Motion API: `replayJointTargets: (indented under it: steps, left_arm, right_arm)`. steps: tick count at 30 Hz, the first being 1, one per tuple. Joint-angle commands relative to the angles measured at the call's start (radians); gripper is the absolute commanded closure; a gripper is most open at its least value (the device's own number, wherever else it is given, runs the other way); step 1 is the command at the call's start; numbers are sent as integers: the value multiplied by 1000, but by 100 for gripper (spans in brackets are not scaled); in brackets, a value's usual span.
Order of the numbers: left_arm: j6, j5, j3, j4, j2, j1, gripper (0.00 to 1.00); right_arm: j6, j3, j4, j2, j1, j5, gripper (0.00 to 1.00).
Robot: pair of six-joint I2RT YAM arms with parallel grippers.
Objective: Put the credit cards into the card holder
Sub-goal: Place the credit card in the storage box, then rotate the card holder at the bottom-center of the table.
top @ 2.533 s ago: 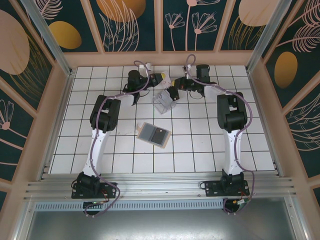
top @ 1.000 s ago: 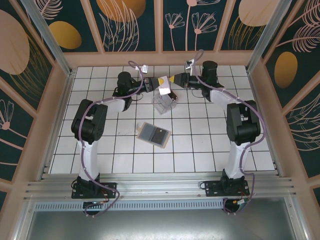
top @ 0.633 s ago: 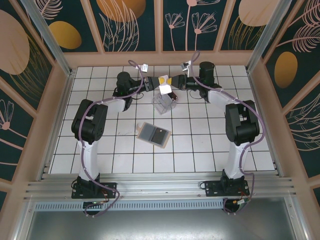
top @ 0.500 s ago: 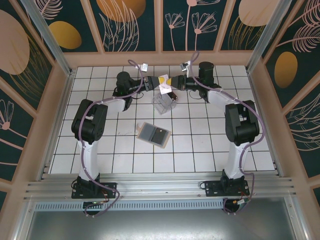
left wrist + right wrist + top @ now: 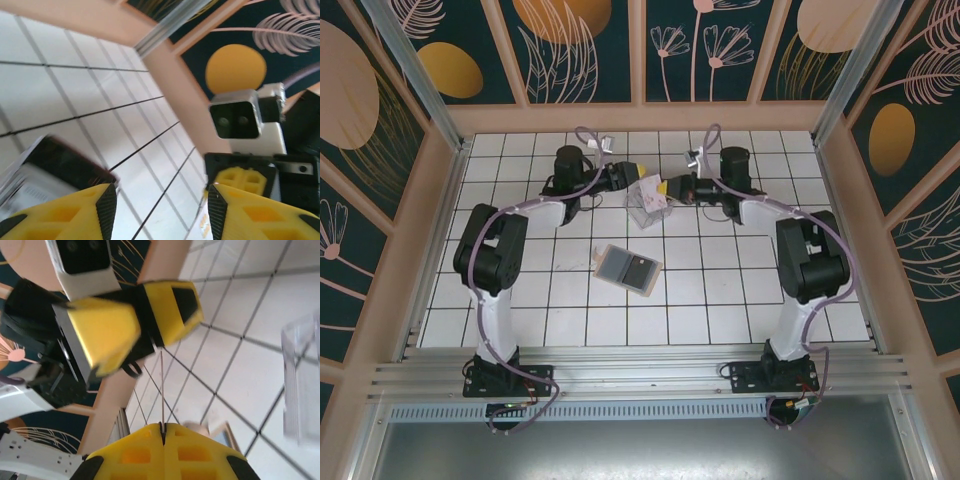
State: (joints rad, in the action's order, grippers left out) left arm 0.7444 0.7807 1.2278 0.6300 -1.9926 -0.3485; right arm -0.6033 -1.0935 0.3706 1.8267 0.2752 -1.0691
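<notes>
Now: right gripper (image 5: 162, 426) is clamped shut on 1 credit card (image 5: 162, 385), seen edge-on, over the far middle of the table. Left gripper (image 5: 160, 200) faces it, jaws apart, gripping nothing. Card holder (image 5: 653, 278) lies flat toward the arm bases, well apart from both, long axis diagonal. White tiled floor (image 5: 720, 290), walled booth. Clear case (image 5: 642, 210) sits just beside the grippers.

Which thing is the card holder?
On the white tiled table, look at the middle. Closer to the near edge than the clear box lies the card holder: flat and tan with grey and dark patches, not see-through.
</notes>
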Motion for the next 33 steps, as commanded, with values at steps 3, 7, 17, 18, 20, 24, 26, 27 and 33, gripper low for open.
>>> replayJointTargets:
  steps: [3,7,17,18,20,24,26,27,33]
  left_arm:
    - [-218,-199,-127,-344,165,21,48]
    - [-294,-306,-227,-510,272,22,49]
    - [-302,-342,-458,-561,353,20,57]
    - [-295,-342,-475,-553,358,19,58]
    - [-289,-332,-504,-546,359,11,64]
    - [-289,-344,-541,-560,356,-20,69]
    - [-290,-361,-550,-573,356,-41,68]
    - [-290,-365,-555,-575,356,-48,69]
    - [-220,-351,-602,-520,384,-74,99]
  right_arm:
    - [-65,198,17,-131,102,76,100]
    - [-167,337,75,-154,189,150,100]
    - [-284,435,146,-105,231,259,100]
    - [-286,429,144,-101,236,268,100]
    - [-273,410,113,-91,245,295,100]
    - [-261,405,92,-85,248,329,100]
    - [-251,401,83,-84,246,330,100]
    - [-248,399,78,-82,246,328,100]
    - [-203,389,0,-98,246,342,100]
